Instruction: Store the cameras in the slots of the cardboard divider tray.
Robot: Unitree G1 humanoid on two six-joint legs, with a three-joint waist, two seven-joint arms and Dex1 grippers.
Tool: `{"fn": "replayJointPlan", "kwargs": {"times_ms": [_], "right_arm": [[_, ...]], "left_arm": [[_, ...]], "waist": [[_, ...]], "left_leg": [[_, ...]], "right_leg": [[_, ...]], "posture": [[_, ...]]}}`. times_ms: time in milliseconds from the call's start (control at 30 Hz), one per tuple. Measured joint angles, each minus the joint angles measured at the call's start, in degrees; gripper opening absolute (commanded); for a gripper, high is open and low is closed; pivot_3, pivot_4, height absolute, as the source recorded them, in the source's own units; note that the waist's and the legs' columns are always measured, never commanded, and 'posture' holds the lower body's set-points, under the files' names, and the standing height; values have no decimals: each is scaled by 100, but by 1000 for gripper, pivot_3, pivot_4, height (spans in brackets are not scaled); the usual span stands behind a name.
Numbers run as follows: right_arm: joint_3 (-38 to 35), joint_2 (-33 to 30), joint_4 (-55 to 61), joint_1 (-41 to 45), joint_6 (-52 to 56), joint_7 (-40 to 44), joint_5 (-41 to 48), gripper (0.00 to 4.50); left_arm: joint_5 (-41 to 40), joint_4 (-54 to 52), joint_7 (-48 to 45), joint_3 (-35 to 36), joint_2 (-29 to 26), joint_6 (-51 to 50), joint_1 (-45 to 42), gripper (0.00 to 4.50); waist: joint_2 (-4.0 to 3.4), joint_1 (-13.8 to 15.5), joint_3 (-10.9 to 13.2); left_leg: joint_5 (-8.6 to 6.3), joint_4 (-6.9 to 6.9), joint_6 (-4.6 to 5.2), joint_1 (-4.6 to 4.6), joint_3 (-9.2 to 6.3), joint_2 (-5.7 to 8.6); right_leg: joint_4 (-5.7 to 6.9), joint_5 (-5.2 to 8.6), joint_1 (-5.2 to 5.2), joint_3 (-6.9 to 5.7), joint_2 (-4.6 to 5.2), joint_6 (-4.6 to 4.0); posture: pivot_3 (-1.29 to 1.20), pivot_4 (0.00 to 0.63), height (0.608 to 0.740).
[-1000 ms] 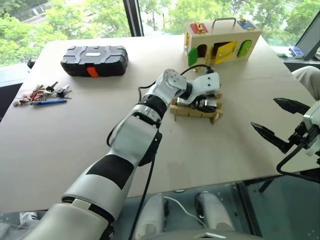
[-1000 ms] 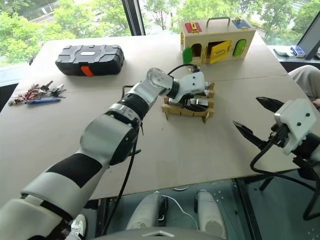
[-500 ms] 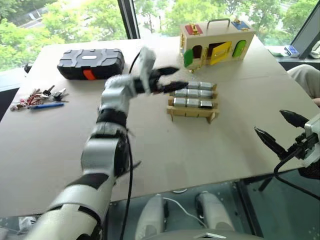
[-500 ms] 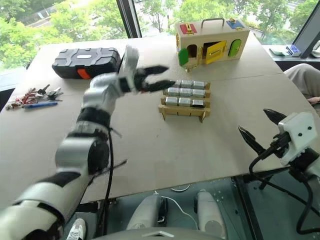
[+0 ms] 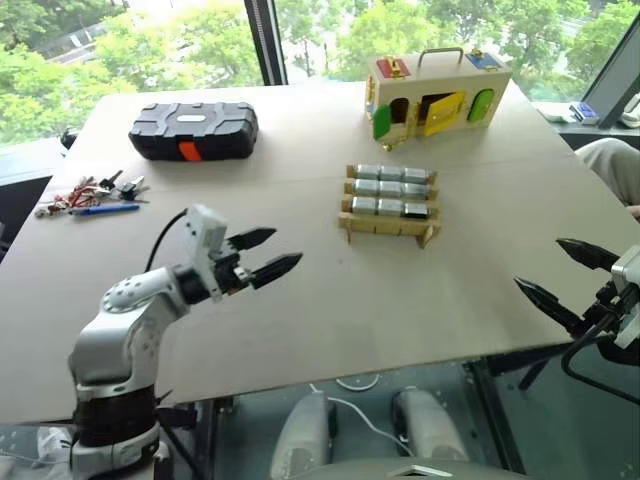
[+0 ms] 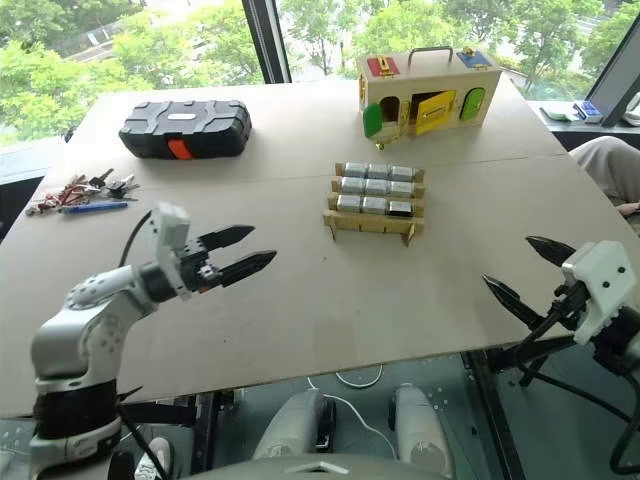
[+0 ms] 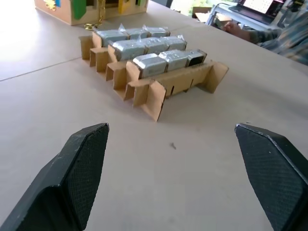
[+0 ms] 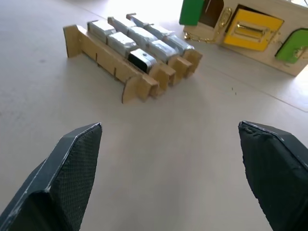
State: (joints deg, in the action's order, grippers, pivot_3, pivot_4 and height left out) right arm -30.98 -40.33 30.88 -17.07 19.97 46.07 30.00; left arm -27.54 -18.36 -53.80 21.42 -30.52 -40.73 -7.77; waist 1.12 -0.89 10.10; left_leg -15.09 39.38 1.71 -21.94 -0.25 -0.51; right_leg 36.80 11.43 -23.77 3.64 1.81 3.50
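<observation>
The cardboard divider tray (image 5: 392, 227) stands near the middle of the table, with several silver-grey cameras (image 5: 391, 189) sitting in rows in its slots; one at the front right shows a black face (image 8: 142, 60). My left gripper (image 5: 264, 254) hovers over the table's front left, well clear of the tray, open and empty. My right gripper (image 5: 568, 274) hangs off the table's front right corner, open and empty. Both wrist views look at the tray (image 7: 159, 91) from a distance.
A wooden box with coloured doors (image 5: 436, 90) stands behind the tray. A black case (image 5: 193, 130) lies at the back left. Keys and a blue pen (image 5: 88, 196) lie near the left edge. A person's sleeve (image 5: 618, 165) shows at the right.
My left arm pulled out of the tray and swung back to the front left, opening its fingers. The cameras stay in the slots. The right gripper sank slightly.
</observation>
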Motion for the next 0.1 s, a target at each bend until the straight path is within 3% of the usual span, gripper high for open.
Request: {"fn": "replayJointPlan", "kwargs": {"times_ms": [100], "right_arm": [[32,-64,-255,131,-175,116,-65,4500]], "left_arm": [[-207,-330,243,143,-40,-18,349,4383]], "waist": [[0,-9,0]], "left_leg": [[0,-3,0,3,6,-4]], "right_leg": [[0,0,0,2,0,0]], "posture": [[0,150,740]]}}
